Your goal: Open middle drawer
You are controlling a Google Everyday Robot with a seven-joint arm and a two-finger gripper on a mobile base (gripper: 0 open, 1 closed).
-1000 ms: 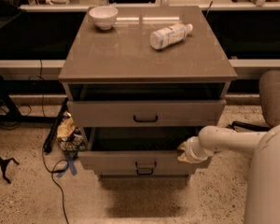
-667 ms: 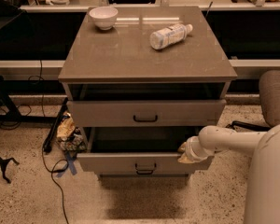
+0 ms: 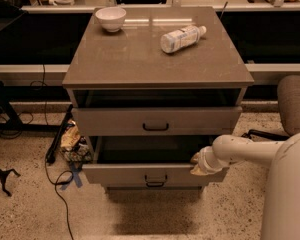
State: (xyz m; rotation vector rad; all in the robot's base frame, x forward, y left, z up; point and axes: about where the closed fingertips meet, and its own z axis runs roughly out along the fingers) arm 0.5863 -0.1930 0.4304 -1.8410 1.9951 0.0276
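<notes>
The middle drawer (image 3: 120, 175) is a grey-beige low front with a small dark bar handle (image 3: 155, 182). It stands pulled out from the cabinet, with its dark inside showing behind the front. My gripper (image 3: 196, 164), at the end of the white arm (image 3: 250, 151), is at the right end of this drawer, against the top edge of its front. The taller, wider drawer front (image 3: 115, 120) above is also a little way out. The lowest front is mostly hidden under the middle drawer.
On the cabinet top (image 3: 140, 59) a white bowl (image 3: 110, 18) stands at the back left and a plastic bottle (image 3: 182, 38) lies on its side. A chair (image 3: 294, 104) is at the right. Crumpled bags (image 3: 72, 141) and cables (image 3: 55, 184) lie left of the cabinet.
</notes>
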